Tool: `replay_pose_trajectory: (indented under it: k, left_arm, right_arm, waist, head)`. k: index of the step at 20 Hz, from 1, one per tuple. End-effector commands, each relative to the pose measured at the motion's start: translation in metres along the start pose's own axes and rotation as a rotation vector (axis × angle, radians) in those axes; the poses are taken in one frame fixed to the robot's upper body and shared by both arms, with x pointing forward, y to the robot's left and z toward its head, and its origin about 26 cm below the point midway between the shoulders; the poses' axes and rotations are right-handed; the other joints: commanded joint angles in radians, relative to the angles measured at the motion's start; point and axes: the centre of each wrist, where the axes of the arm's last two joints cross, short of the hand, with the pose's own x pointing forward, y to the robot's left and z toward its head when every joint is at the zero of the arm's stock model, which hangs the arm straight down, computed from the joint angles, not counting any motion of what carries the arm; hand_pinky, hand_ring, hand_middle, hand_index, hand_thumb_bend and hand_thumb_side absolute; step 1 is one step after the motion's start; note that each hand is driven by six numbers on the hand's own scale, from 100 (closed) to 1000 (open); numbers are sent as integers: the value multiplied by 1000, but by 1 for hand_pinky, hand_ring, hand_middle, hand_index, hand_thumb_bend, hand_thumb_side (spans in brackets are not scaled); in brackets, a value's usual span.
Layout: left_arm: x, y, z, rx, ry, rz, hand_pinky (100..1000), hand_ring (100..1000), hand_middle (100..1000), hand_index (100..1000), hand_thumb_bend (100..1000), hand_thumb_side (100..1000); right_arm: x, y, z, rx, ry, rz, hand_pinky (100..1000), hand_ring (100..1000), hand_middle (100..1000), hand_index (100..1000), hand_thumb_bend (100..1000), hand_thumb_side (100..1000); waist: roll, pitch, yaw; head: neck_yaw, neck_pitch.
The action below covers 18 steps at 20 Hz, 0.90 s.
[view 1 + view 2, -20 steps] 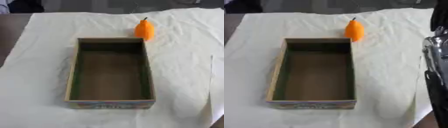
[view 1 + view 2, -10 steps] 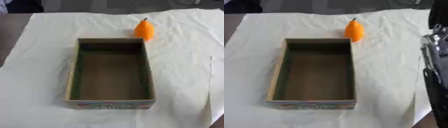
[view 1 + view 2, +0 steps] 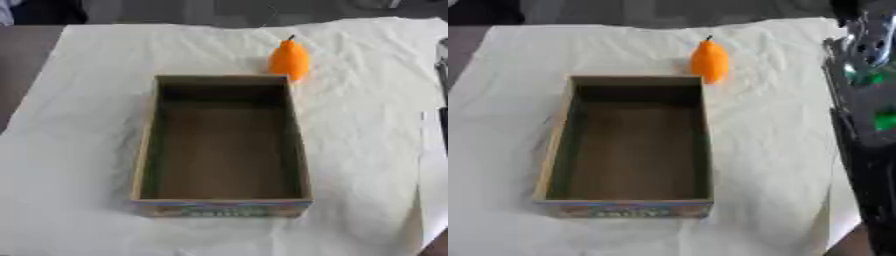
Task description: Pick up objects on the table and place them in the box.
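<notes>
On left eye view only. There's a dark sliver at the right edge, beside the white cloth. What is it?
Observer: The robot's right arm, black with silver parts. The right eye view shows it running down that whole edge.
Operator: Near the orange pear-shaped fruit?
Observer: No, a stretch of bare white cloth lies between them.
Operator: Hand visible?
Observer: No hand shows, only the arm.

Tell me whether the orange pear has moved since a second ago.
No. The orange pear stands upright just beyond the far right corner of the box on the white cloth, as before.
</notes>
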Motion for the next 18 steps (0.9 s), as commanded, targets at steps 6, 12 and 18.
replay_pose_trajectory:
  k: [6, 12, 18]
  left_arm:
    - [4, -7, 5, -78, 105, 9, 418, 544, 666, 722, 100, 779]
    - [4, -6, 6, -90, 116, 14, 418, 544, 665, 722, 100, 779]
    - [4, -5, 7, -93, 122, 13, 418, 544, 665, 721, 100, 778]
  right_arm:
    - [-11, 9, -30, 224, -29, 204, 858, 1000, 688, 890, 100, 871]
    - [-37, 20, -48, 376, 28, 304, 876, 1000, 726, 909, 100, 877]
    - [-61, 20, -59, 522, 56, 371, 892, 1000, 769, 924, 100, 858]
  waist:
    - [-2, -29, 7]
    - [-4, -34, 16]
    - [-5, -38, 19]
  head:
    - [-10, 2]
    - [-13, 3]
    - [-10, 1]
